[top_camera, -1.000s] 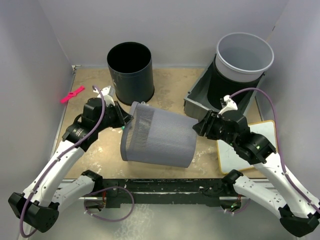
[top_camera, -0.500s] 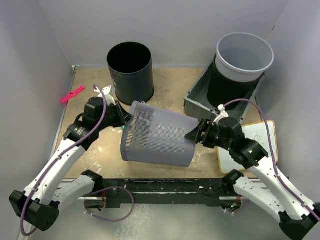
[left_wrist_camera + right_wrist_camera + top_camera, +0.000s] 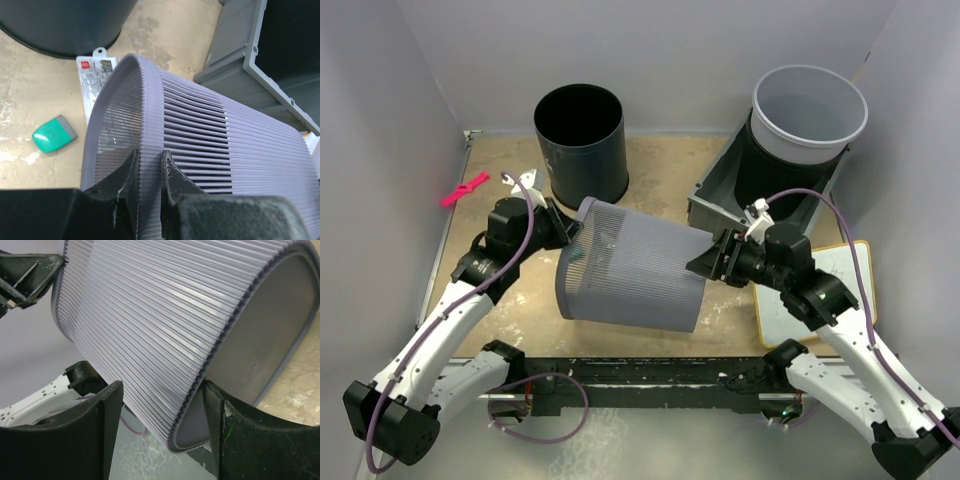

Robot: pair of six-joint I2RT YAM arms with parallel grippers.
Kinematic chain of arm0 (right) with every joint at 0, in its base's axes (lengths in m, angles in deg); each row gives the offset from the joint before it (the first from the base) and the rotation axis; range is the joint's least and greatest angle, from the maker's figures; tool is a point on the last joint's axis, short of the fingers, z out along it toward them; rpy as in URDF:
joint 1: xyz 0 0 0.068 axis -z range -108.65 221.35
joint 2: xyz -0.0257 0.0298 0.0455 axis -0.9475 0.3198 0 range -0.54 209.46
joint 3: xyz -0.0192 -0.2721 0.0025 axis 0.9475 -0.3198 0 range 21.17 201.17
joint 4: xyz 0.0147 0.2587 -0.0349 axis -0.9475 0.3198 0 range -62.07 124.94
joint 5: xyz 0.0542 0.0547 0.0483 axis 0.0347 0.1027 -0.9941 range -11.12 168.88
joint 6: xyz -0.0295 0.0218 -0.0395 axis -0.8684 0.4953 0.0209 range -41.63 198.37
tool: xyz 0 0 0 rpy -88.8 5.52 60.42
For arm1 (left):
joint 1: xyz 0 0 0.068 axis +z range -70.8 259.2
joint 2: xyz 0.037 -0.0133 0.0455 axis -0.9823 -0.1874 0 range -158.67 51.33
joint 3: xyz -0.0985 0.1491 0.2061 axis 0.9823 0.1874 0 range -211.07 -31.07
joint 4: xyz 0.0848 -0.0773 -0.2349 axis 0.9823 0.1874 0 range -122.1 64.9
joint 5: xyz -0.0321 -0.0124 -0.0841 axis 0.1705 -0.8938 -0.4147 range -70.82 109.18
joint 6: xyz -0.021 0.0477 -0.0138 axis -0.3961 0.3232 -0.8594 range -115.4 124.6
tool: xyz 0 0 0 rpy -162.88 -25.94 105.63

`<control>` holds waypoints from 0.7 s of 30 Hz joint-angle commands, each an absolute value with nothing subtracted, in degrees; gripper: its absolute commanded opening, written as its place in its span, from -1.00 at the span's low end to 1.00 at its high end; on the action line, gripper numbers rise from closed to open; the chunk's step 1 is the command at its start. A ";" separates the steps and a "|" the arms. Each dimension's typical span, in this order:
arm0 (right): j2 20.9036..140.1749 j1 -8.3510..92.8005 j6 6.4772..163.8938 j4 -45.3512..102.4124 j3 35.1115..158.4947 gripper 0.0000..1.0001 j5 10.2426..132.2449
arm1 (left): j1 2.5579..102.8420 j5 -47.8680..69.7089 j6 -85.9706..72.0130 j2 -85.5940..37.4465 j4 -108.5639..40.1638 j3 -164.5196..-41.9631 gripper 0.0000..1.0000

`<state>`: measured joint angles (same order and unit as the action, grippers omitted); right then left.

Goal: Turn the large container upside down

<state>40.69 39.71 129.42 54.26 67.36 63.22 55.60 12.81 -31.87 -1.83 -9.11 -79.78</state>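
Note:
The large container is a grey ribbed basket (image 3: 635,275) lying on its side in the middle of the table, its open end to the left and its base to the right. My left gripper (image 3: 570,235) is shut on the basket's rim, one finger inside and one outside, as the left wrist view shows (image 3: 149,170). The basket (image 3: 200,130) fills that view. My right gripper (image 3: 705,265) is open at the base end. In the right wrist view its fingers (image 3: 162,390) straddle the base edge of the basket (image 3: 150,315) with gaps on both sides.
A black round bin (image 3: 582,140) stands behind the basket. A light grey bucket (image 3: 808,110) sits in a grey crate (image 3: 715,195) at the back right. A white board (image 3: 835,270) lies at the right, a pink clip (image 3: 465,188) at the left. A green eraser (image 3: 54,140) and a packet (image 3: 92,77) lie under the rim.
My right gripper has moved left to the basket's base edge. The basket has tipped, its open end shifting slightly left in view. My left gripper keeps its hold on the rim.

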 commanded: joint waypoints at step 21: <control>51.90 38.40 121.17 37.50 89.90 0.28 42.66 | 53.03 4.39 -38.72 -4.53 -11.37 -68.48 -1.00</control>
